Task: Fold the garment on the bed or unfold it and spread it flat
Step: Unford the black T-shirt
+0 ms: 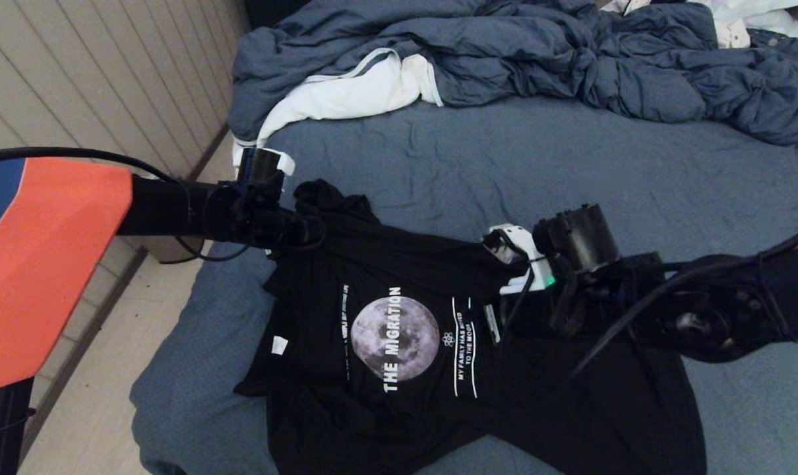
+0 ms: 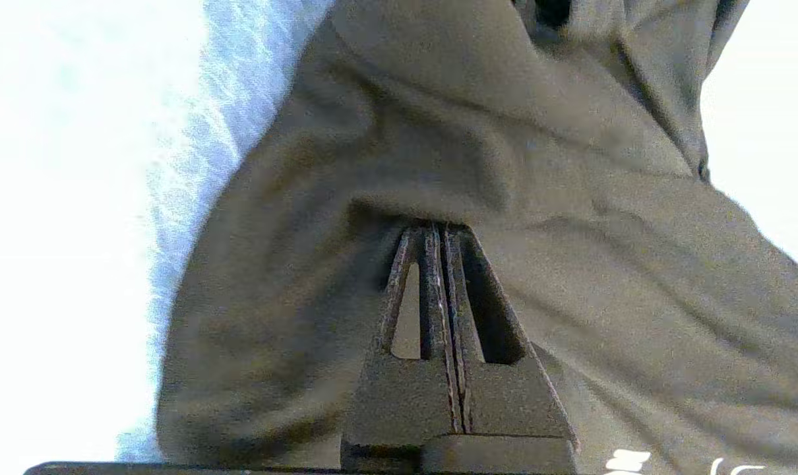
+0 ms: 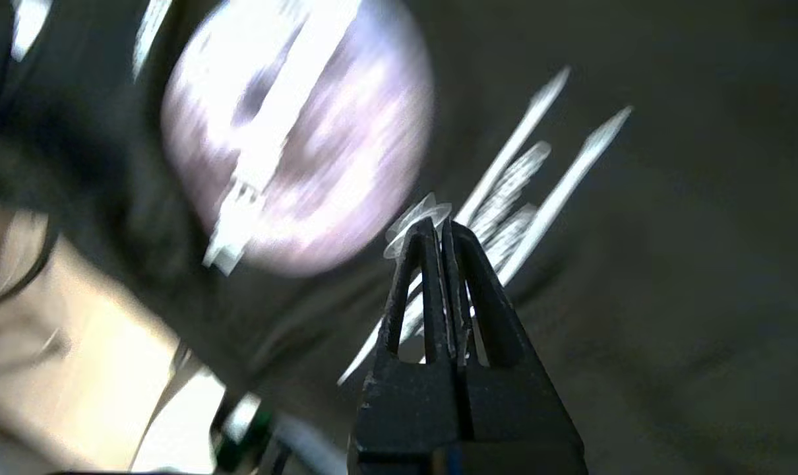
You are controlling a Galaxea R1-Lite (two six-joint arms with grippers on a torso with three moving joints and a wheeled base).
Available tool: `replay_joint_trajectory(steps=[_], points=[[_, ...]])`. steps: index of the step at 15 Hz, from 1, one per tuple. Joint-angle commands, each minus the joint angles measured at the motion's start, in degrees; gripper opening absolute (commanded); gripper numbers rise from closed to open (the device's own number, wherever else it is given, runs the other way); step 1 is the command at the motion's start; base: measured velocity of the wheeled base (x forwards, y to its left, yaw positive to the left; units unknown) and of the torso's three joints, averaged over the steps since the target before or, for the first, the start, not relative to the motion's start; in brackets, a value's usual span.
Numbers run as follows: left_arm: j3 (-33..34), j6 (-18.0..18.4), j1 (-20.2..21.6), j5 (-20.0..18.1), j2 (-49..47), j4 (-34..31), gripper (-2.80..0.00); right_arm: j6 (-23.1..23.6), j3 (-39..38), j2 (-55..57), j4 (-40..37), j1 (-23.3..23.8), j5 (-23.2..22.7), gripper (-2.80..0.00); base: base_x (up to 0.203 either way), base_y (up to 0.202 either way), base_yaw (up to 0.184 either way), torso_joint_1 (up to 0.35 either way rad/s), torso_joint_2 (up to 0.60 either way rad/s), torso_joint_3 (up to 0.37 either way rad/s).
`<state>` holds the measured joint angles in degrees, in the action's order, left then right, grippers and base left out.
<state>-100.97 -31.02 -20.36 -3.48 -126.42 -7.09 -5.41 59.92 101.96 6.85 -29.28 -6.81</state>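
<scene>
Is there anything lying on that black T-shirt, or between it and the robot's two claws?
Nothing visible. The garment lies print-up on the bed. The left gripper is shut over its fabric; the right gripper, shut, hangs over the print. The duvet lies behind it.

garment [image 1: 386, 277]: matt black cloth | bed [image 1: 570, 165]: soft blue-grey cloth, faintly creased
</scene>
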Motion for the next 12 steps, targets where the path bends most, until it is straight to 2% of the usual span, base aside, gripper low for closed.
replay_joint_trajectory(steps=[1,5,9,12], points=[[-0.25,-0.18,0.46,-0.12,0.97,-0.12,-2.80,0.27,3.42,2.13,0.09,2.47,0.27,-2.80,0.000,0.000,0.000,0.000,0.00,0.000],[-1.91,-0.34,2.30,-0.21,1.58,-0.47,-2.80,1.24,7.52,4.43,0.51,5.55,4.23,-2.80,0.000,0.000,0.000,0.000,0.00,0.000],[-4.32,-2.72,4.28,-0.13,2.41,-0.47,-2.80,1.02,12.52,4.37,0.52,8.18,4.60,-2.80,0.000,0.000,0.000,0.000,0.00,0.000],[-4.61,-2.91,4.80,-0.12,3.05,-0.75,-2.80,1.36,13.91,3.49,0.26,13.62,5.20,-2.80,0.000,0.000,0.000,0.000,0.00,0.000]])
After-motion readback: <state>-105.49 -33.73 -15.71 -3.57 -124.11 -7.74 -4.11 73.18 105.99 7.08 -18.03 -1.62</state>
